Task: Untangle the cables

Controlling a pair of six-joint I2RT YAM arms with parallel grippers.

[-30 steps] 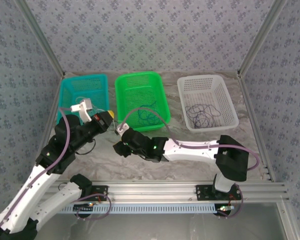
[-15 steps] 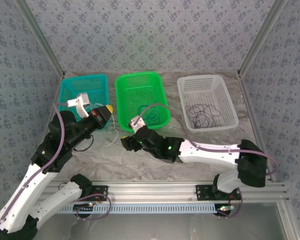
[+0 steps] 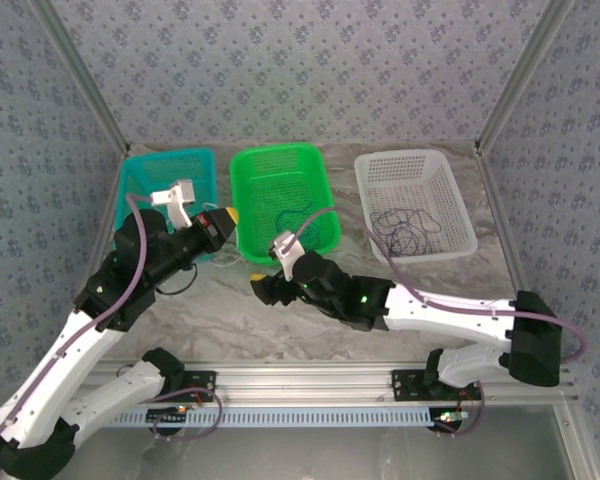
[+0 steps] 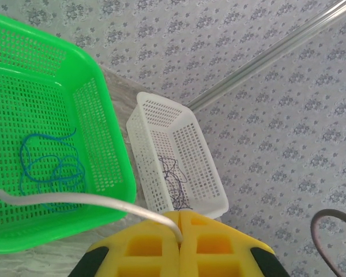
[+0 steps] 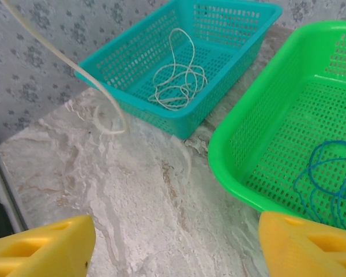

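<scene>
My left gripper (image 3: 228, 216) (image 4: 180, 222) is shut on a whitish cable (image 4: 75, 199), held above the table between the teal and green baskets. That cable (image 5: 63, 63) hangs down, and its loose end curls on the marble beside the teal basket. My right gripper (image 3: 263, 285) (image 5: 176, 254) is open well above the bare table, with nothing between its yellow fingers (image 5: 40, 248). A blue cable (image 3: 295, 232) (image 5: 328, 179) lies looped in the green basket. A dark cable (image 3: 405, 230) (image 4: 176, 182) lies in the white basket. Another whitish cable (image 5: 176, 75) lies coiled in the teal basket.
Three baskets stand in a row at the back: teal (image 3: 170, 156), green (image 3: 277, 150) and white (image 3: 405, 156). Patterned walls and metal frame posts close in the sides and back. Bare marble table lies in front of the baskets.
My left gripper has risen and moved right towards the green basket with the whitish cable in it. My right gripper has shifted right, and its elbow has swung out to the right.
</scene>
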